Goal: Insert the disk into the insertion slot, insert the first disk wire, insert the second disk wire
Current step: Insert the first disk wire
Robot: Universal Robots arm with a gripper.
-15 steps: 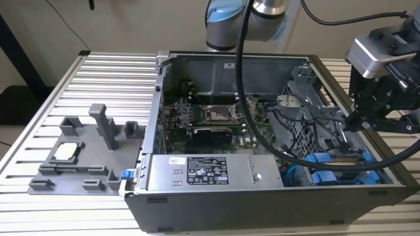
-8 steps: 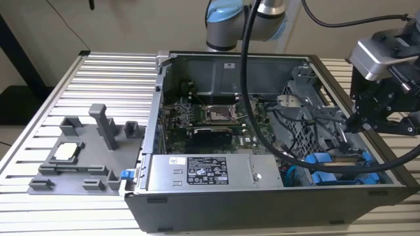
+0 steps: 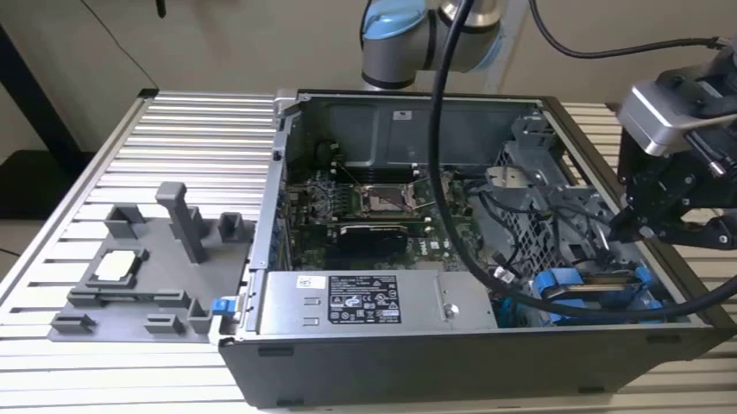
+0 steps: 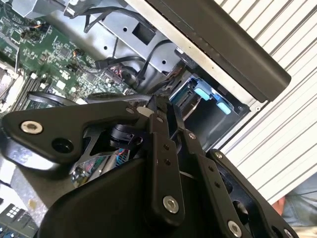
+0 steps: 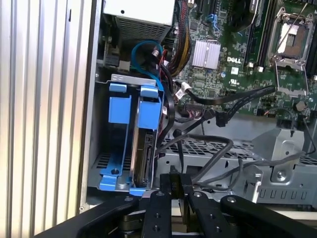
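The disk (image 5: pixel 142 158) sits on edge in its blue carrier (image 5: pixel 148 111) inside the insertion slot (image 5: pixel 124 79), the grey metal cage at the case's corner. In the exterior view the disk (image 3: pixel 599 286) lies at the case's front, toward that view's right. My gripper (image 5: pixel 176 174) hovers just beyond the disk's open end, fingers almost closed, most likely on something thin between them. Seen from outside, the gripper (image 3: pixel 627 231) hangs over the case's wall on that view's right. A loose black wire with a connector (image 5: pixel 221 118) lies beside the cage, and a grey wire (image 5: pixel 208 144) runs close past the fingertips (image 4: pixel 161 106).
A second blue carrier (image 5: pixel 119 106) stands next to the disk in the cage. The silver power-supply box (image 3: pixel 362 302) fills the case's front; the motherboard (image 3: pixel 381 203) lies behind it. A grey fixture (image 3: pixel 150 259) rests on the slatted table (image 3: pixel 173 129). A thick black hose (image 3: pixel 437 129) crosses the case.
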